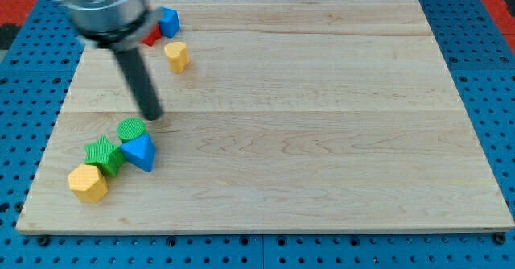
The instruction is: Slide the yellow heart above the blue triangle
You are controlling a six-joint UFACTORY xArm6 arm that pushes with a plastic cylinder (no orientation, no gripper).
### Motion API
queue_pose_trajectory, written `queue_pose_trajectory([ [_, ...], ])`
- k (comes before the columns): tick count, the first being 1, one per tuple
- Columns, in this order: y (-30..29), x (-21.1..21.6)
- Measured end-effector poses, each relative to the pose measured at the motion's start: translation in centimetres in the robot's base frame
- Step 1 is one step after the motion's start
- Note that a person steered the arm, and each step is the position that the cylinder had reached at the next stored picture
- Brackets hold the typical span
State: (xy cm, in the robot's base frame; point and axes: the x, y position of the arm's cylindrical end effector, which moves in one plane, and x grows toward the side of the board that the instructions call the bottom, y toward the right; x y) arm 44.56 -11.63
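The yellow heart point(176, 56) sits far left, its point and long axis unreadable. My tip point(152, 116), a fingerless rod, stands just beyond the blue triangle point(139, 151), near left.

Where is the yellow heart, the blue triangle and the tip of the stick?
yellow heart point(176, 55), camera view, on its top face.
blue triangle point(140, 150), camera view, on its top face.
my tip point(152, 117), camera view, the rod's very end, just above the green blocks.
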Motion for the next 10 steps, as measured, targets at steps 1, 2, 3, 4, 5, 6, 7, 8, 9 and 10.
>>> queue_pose_trajectory([
  [1, 7.1, -4.8],
  [2, 6.5, -11.2],
  [3, 3.2, -14.5],
  [4, -0.6, -10.9],
  [5, -2.1, -6.4],
  [6, -0.8, -7.0],
  [7, -0.5, -11.0],
  [8, -5.0, -11.8],
  [9, -7.1, -6.6],
  [10, -7.1, -2.6],
])
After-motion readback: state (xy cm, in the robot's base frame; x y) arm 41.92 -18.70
